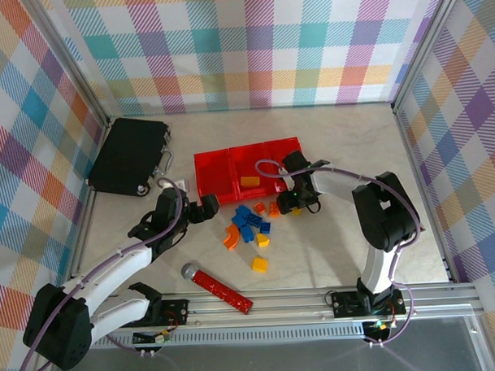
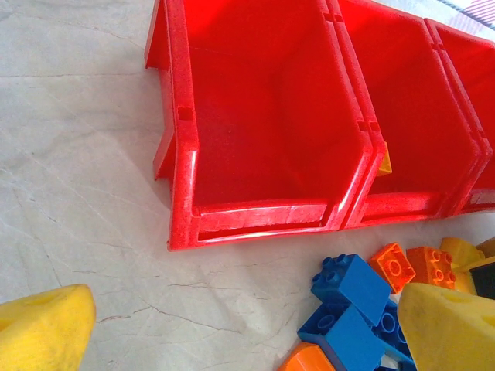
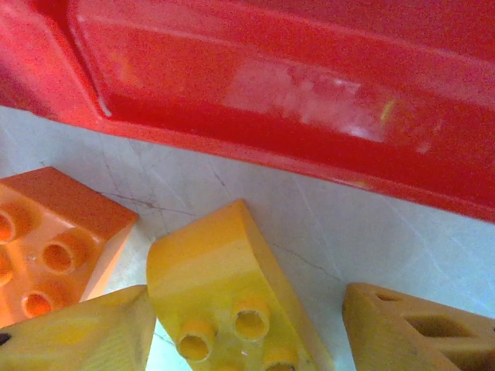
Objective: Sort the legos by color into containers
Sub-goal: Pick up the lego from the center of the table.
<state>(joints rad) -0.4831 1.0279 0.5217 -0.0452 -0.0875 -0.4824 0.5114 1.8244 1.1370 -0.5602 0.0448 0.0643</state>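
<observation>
Right hand [image 3: 244,325] straddles 1 yellow lego [image 3: 220,278], fingers apart, not yet clamped; its long axis points toward the red containers [image 3: 309,100] ahead. Left hand [image 2: 247,328] spread wide.

Yellow brick [image 3: 220,278] between pincer fingers [image 3: 77,332]

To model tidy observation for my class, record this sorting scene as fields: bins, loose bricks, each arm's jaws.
Bins: three joined red bins; a yellow brick lies in the middle one
Pile: blue, orange and yellow bricks, in front of the bins
Left jaws: wide open, empty, facing the left bin
Right jaws: astride a second yellow brick by the bins' front
</observation>
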